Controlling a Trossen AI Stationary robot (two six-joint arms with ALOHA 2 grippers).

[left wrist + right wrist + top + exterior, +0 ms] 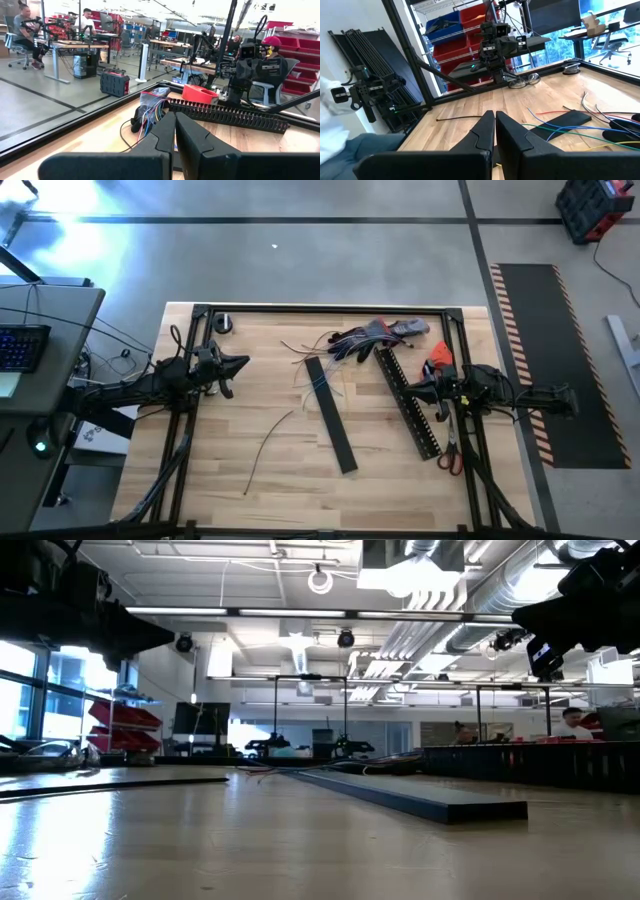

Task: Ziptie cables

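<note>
The cables (318, 362) are thin orange, blue, white and dark wires, spread loosely on the wood in the far middle of the table, and some cross the far end of the flat black strip (333, 417). They also show in the left wrist view, cables (152, 114), and in the right wrist view, cables (570, 131). My left gripper (243, 363) hangs shut above the table, left of the cables; its fingers (175, 120) meet. My right gripper (398, 387) hangs shut over the black slotted bar (408, 405), right of the cables; its fingers (495, 117) are closed together.
Grey work gloves with dark fingers lie at the far edge by the cables. One dark wire (265, 442) lies alone on the near left. Scissors (450, 452) and an orange-red object (440, 358) sit by the right arm. A small roll (223, 323) sits in the far left corner.
</note>
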